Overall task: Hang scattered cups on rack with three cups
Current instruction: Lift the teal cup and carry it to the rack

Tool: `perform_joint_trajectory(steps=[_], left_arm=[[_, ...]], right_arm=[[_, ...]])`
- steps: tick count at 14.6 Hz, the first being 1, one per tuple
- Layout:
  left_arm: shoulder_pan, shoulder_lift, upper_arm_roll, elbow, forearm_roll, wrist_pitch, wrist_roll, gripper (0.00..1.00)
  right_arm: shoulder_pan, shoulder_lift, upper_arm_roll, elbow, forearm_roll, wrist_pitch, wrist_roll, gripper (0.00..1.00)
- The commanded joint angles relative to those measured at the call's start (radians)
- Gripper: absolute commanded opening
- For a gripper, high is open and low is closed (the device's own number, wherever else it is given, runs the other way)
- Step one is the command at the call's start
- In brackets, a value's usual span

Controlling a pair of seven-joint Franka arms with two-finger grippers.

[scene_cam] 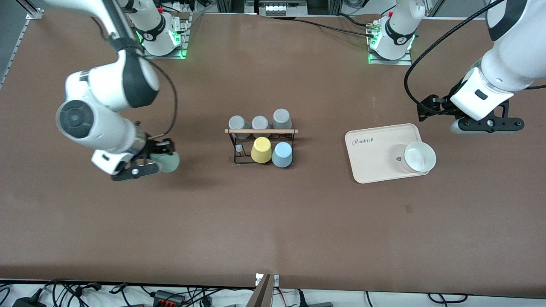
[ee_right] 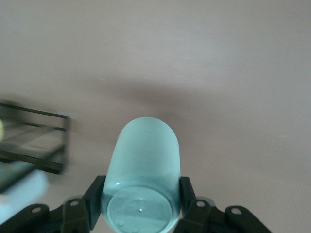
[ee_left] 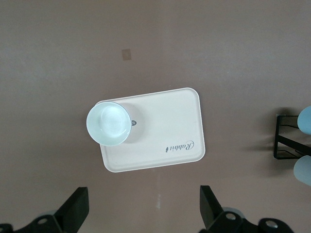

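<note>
1. On the rack [scene_cam: 261,145], at the middle of the bench [scene_cam: 273,230], the front row carries a yellow cup [scene_cam: 261,150] and a light blue cup [scene_cam: 282,154] side by side, and three grey cups [scene_cam: 260,122] stand along its 12 o'clock side by the wooden rod [scene_cam: 261,131]. One short peg at the rack's end toward the right arm looks free.

2. The right gripper [scene_cam: 147,164] is clamped on the sage green cup [scene_cam: 167,162], fingers on both flanks, base toward the wrist camera. It hangs over bare bench at about 9 o'clock from the rack, toward the right arm's end. In the right wrist view the same cup [ee_right: 142,179] sits between the fingers [ee_right: 93,204], with the rack's black frame at the picture's edge.

3. My reading: the blue cup is already hung and the green one is picked up but not yet placed; carrying it to the free peg is what remains.

4. The left gripper [scene_cam: 486,124] waits with fingers spread, holding nothing, over bare bench at roughly 1 o'clock from the cream tray [scene_cam: 371,157]. A white bowl-like cup [scene_cam: 419,157] stands on the tray's corner toward the left arm.

5. The bench is a plain brown matte sheet, slightly scuffed. Cables and power bricks line the 6 o'clock edge; both arm bases stand at the 12 o'clock edge.
</note>
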State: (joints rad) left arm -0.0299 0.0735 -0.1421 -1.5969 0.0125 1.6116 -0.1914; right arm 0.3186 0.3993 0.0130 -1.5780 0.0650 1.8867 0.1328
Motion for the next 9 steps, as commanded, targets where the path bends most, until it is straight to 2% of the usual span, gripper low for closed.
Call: perform_joint_trajectory(steps=[1,4,9], left_arm=[[0.002,-0.011,0.01,0.002,-0.019,-0.012,0.027,1.0],[0.005,-0.011,0.01,0.0,-0.02,-0.015,0.029,1.0],[0.004,-0.011,0.01,0.0,-0.02,-0.016,0.029,1.0]], right_arm=[[0.101,0.064,-0.011,0.105,0.019,-0.012,0.181,0.29],[0.154,0.093,-0.01,0.165,0.022,-0.014,0.31,0.29],[0.241,0.144,-0.01,0.199,0.024,0.025,0.488,0.29]])
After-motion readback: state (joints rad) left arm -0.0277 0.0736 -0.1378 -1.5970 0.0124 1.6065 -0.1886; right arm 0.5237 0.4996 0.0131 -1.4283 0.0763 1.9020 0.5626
